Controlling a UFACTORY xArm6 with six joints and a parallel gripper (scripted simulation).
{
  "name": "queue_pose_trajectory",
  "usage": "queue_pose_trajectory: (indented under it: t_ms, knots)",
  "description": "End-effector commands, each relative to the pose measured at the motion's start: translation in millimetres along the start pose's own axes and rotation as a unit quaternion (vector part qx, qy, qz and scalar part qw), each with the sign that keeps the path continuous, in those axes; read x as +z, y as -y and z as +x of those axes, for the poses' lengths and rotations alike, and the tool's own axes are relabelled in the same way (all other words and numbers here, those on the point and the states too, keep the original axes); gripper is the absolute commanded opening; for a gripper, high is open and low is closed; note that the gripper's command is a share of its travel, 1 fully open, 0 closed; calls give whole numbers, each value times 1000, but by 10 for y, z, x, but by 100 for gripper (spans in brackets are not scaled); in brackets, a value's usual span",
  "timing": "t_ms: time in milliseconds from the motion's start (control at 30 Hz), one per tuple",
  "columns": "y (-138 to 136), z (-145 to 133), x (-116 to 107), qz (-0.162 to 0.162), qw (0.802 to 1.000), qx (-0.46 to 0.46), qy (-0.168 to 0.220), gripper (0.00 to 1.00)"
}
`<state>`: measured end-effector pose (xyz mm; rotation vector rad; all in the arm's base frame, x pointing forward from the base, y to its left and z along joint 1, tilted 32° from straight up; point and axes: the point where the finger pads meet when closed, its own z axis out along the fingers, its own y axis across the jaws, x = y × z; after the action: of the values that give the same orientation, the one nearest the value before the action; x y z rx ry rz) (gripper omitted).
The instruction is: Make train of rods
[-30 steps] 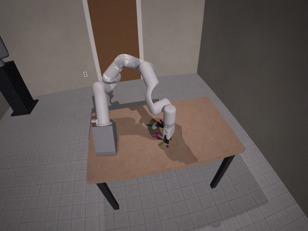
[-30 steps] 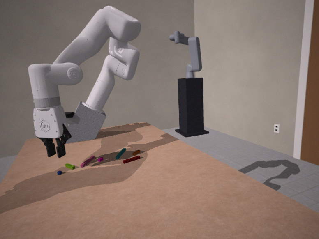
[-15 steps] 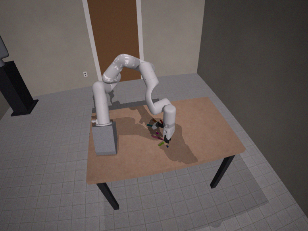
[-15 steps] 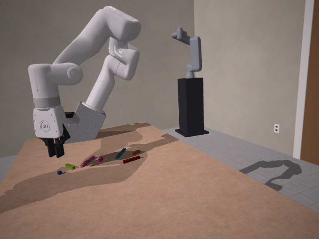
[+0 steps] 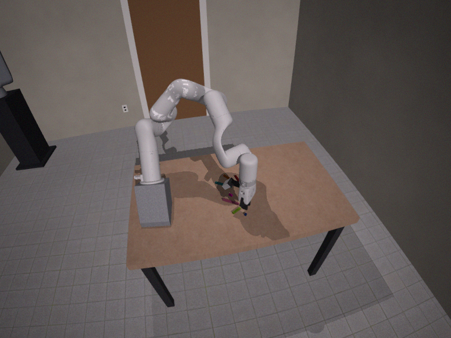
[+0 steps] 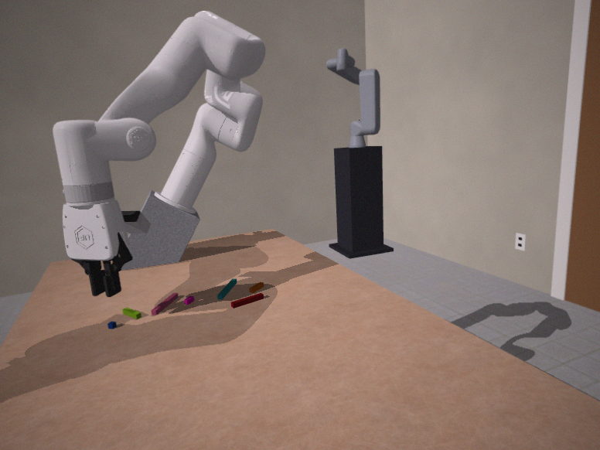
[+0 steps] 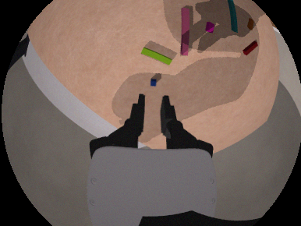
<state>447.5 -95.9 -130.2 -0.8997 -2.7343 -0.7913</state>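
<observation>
My gripper [image 5: 243, 207] [image 6: 105, 291] [image 7: 153, 103] hangs above the table with its fingers narrowed to a small gap and nothing between them. The small blue rod [image 5: 244, 214] [image 6: 111, 325] [image 7: 154, 82] lies on the table just ahead of the fingertips. The lime rod [image 5: 236, 209] [image 6: 131, 313] [image 7: 157, 54] lies beside it. Further on lie the long pink rod [image 5: 229, 200] [image 6: 165, 303] [image 7: 185, 31], the short magenta rod [image 6: 189, 300] [image 7: 210, 27], the turquoise rod [image 6: 226, 289] [image 7: 231, 13], the orange rod [image 6: 256, 286] [image 7: 250, 24] and the red rod [image 6: 247, 300] [image 7: 250, 47]. All rods lie apart from each other.
The arm's grey base block [image 5: 153, 203] [image 6: 161, 236] stands at the table's left side. The brown table [image 5: 298, 189] [image 6: 339, 363] extends wide to the right and front of the rods. A second grey arm on a black pedestal [image 6: 358, 193] stands on the floor.
</observation>
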Motion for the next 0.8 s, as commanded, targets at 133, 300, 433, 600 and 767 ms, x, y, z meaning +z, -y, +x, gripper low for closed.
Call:
queue_pose_trajectory:
  t_ms: [133,300,433,600,767]
  knots:
    - [-5,-15,-2,0,1000,0,2,24]
    - [-5,-15,15,0,1000,0,2,24]
    - [-5,-16,49,0,1000,0,2,24]
    - [-5,-16,110,0,1000,0,2,24]
    - [-5,-17,169,0,1000,0,2,24]
